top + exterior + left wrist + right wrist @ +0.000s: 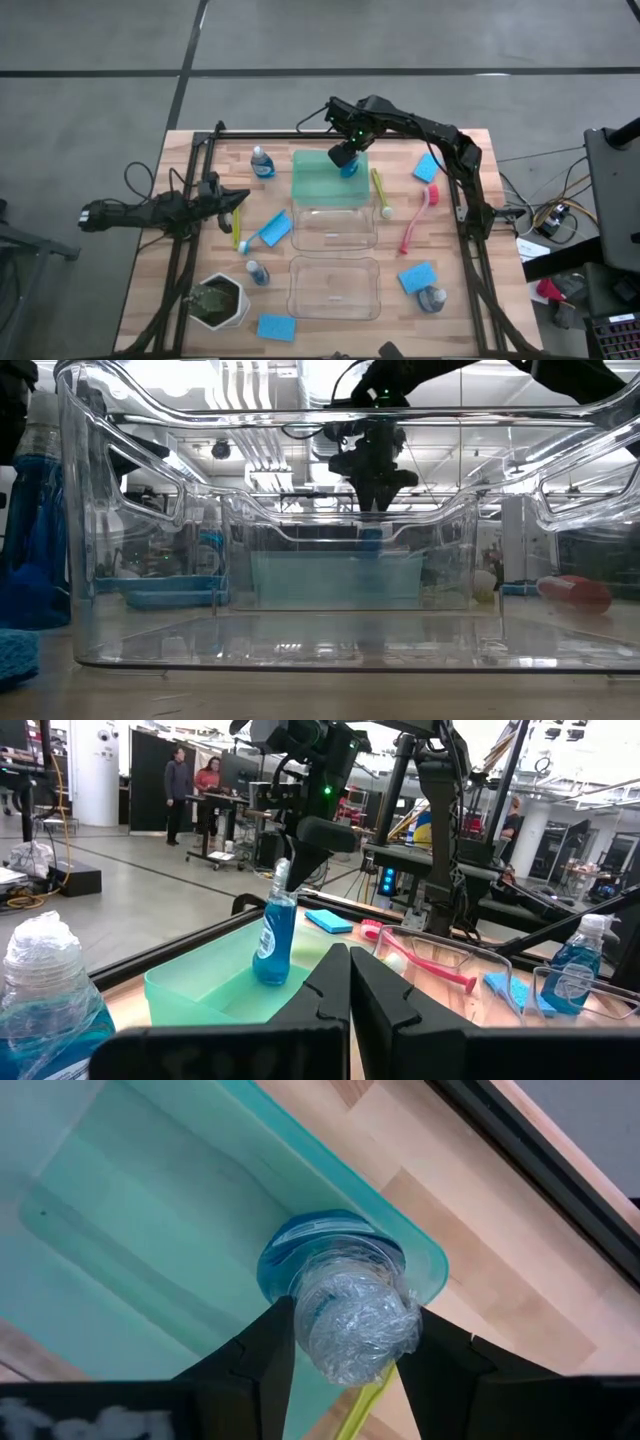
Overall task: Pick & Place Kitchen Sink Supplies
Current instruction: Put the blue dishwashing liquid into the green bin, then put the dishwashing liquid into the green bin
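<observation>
A clear bottle of blue liquid (350,169) (275,935) stands slightly tilted in the far right corner of the green tray (315,185) (150,1210). My right gripper (347,158) (352,1352) reaches down over it. Its fingers (262,1355) are part open on both sides of the wrapped cap (355,1320), not yet closed on it. At the table's left, my left gripper (240,200) (350,975) hovers high, shut and holding nothing. Loose on the wood lie more bottles (262,162) (258,272), blue sponges (275,229) (427,167), a yellow-green brush (380,192) and a pink-red brush (415,221).
Two clear plastic bins (335,226) (335,288) sit in front of the green tray. The white hexagonal pot (220,301) stands at the front left. Another yellow-green brush (237,226) lies by the left gripper. A black frame (465,200) borders the table.
</observation>
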